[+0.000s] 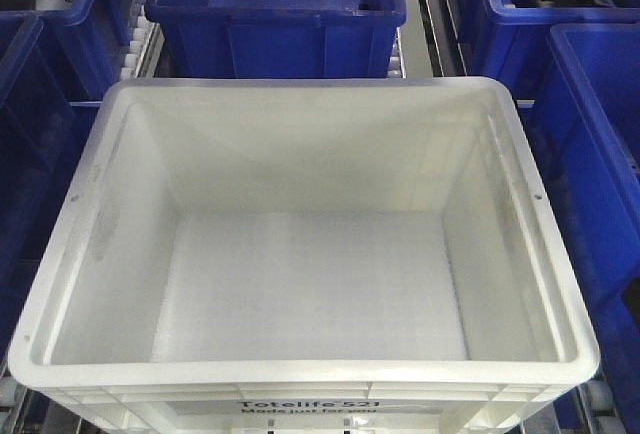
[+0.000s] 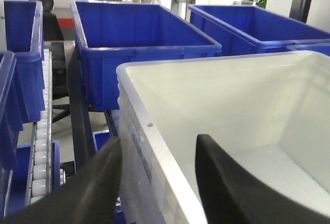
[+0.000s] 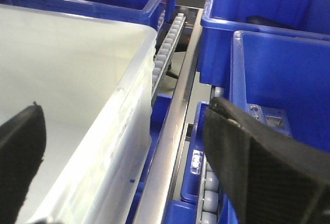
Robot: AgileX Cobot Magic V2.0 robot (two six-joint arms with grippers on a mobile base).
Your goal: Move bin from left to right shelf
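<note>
The left claw (image 2: pixel 157 182) is spread, one finger outside and one inside the left wall of the white bin (image 1: pixel 300 264), whose rim runs between them. The bin sits on the roller rack among dark blue totes (image 1: pixel 275 24) (its interior bare). The right claw (image 3: pixel 124 157) straddles the bin's right wall, likewise spread.

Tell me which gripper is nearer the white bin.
Neither clearly. The left gripper straddles the white bin at its left rim, fingers open; the right gripper straddles its right rim, likewise open.
</note>
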